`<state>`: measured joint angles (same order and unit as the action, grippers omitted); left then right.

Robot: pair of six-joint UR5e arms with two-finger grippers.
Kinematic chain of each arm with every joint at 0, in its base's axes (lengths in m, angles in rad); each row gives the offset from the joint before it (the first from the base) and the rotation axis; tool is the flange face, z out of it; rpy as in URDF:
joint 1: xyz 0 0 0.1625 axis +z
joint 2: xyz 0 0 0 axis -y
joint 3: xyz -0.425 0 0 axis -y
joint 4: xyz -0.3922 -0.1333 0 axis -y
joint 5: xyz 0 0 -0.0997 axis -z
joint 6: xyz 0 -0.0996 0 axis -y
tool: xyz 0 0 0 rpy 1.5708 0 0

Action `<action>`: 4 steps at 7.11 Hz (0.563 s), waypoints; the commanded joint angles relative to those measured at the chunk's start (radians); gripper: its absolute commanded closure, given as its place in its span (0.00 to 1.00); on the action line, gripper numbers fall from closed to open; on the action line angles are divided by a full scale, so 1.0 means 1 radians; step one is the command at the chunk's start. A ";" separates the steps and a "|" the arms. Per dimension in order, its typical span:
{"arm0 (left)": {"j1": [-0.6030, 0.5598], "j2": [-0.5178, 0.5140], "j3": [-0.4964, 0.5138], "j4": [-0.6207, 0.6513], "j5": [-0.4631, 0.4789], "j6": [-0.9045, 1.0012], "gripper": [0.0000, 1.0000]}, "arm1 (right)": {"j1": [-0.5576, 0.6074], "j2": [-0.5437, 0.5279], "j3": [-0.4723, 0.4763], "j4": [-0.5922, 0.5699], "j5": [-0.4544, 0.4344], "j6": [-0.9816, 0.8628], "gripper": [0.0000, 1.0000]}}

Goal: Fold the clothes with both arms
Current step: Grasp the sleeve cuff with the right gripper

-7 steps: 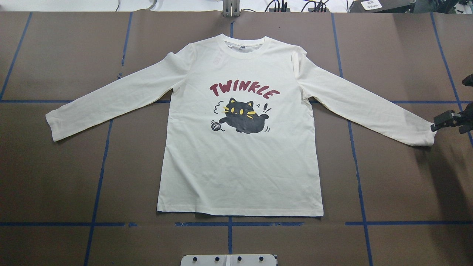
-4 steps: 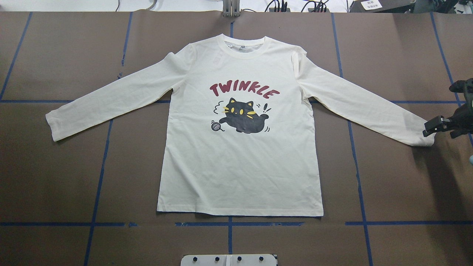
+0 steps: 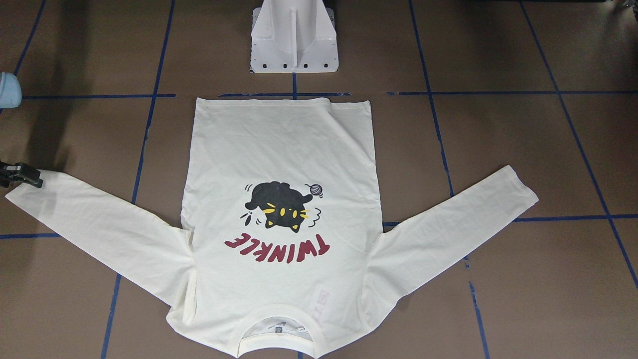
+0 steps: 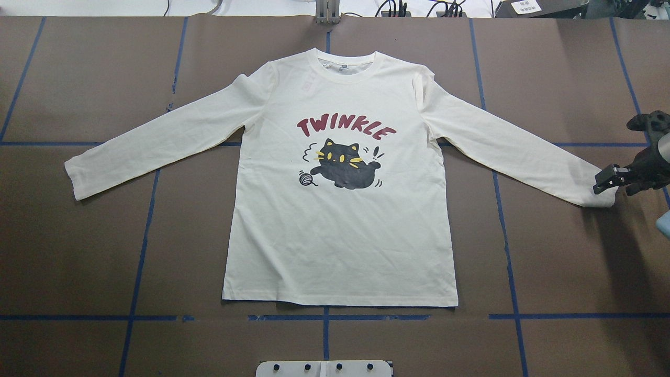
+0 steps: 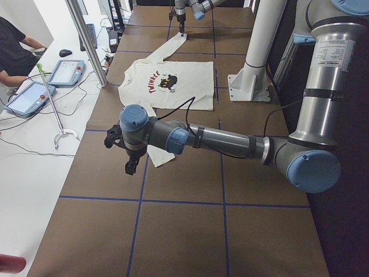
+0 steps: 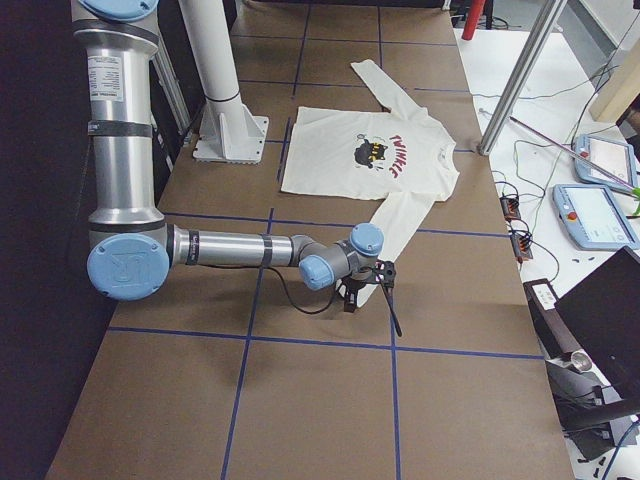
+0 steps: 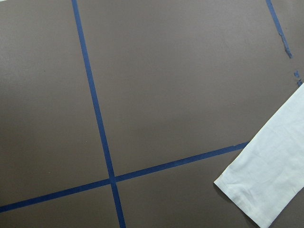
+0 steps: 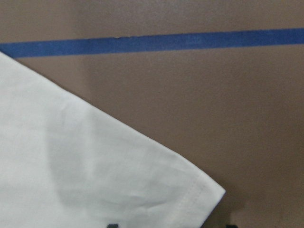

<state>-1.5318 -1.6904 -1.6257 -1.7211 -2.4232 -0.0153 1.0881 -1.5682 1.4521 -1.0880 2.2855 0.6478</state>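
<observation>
Shirt (image 4: 340,235) flat on the brown bench (image 4: 78,262), cat print up, collar away from the robot, both sleeves spread wide. Right tool (image 4: 603,183) is down at the right cuff (image 8: 190,190), tips apart, cuff corner between them. Left tool (image 5: 130,164) hangs near the left cuff (image 7: 256,190); apart or together, can't tell.

Shirt (image 4: 340,235) lies flat on the table (image 4: 78,251), print up, collar far, sleeves spread left and right; right gripper (image 4: 603,183) sits over the right cuff (image 4: 594,196).
</observation>
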 commanded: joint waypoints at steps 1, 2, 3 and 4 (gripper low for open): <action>0.001 0.000 0.001 0.000 0.000 0.000 0.00 | -0.001 0.000 0.002 0.003 0.000 -0.005 0.94; 0.001 -0.002 0.001 0.000 0.000 0.000 0.00 | 0.001 -0.004 -0.004 0.055 -0.001 0.001 1.00; 0.001 -0.002 0.000 0.000 0.000 -0.002 0.00 | -0.001 -0.001 -0.004 0.065 -0.001 0.004 1.00; 0.001 -0.003 0.001 0.000 0.000 -0.003 0.00 | -0.001 0.000 0.004 0.066 -0.001 0.007 1.00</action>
<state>-1.5310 -1.6922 -1.6250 -1.7211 -2.4236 -0.0167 1.0880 -1.5694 1.4505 -1.0329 2.2843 0.6509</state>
